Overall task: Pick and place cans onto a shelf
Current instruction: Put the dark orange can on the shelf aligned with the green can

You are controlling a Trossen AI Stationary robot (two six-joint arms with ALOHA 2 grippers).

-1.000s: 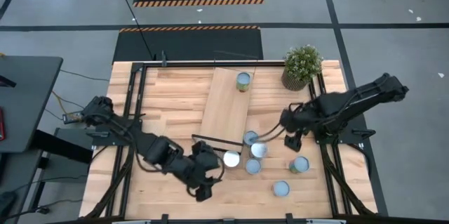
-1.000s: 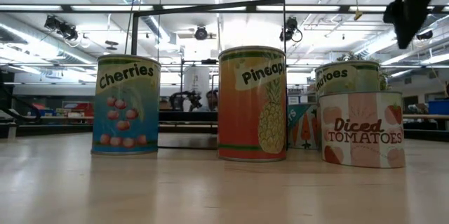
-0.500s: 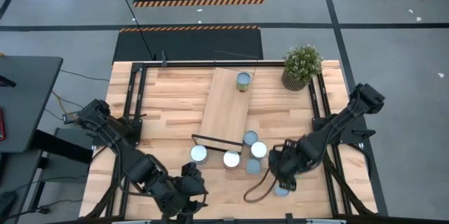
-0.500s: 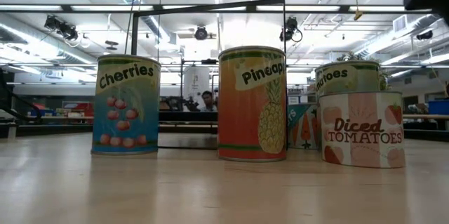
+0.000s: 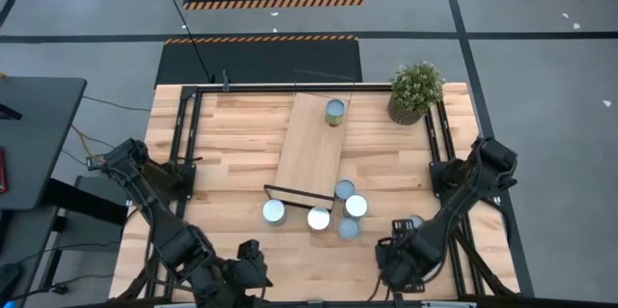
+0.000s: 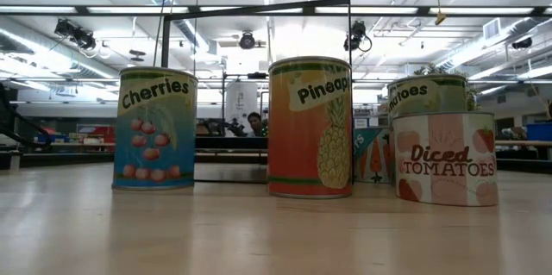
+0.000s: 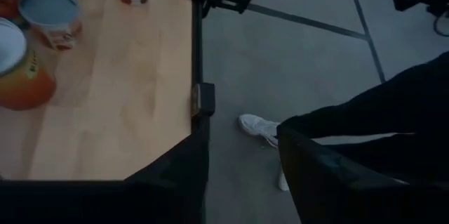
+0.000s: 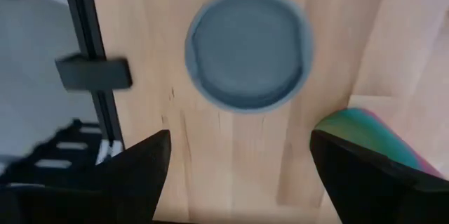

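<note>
Your right gripper (image 8: pixel 235 164) hangs with fingers spread above a grey-topped can (image 8: pixel 249 48) near the table's front right edge, beside a teal-sided can (image 8: pixel 372 140). Descend off-centre and you risk clipping that neighbour or nudging the target toward the edge rail. Your left gripper (image 7: pixel 242 157), also apart, waits over the front edge. One can (image 5: pixel 334 110) stands on the shelf (image 5: pixel 309 149).

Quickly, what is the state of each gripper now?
Left gripper: open, holding nothing.
Right gripper: open, holding nothing, above a can.
</note>
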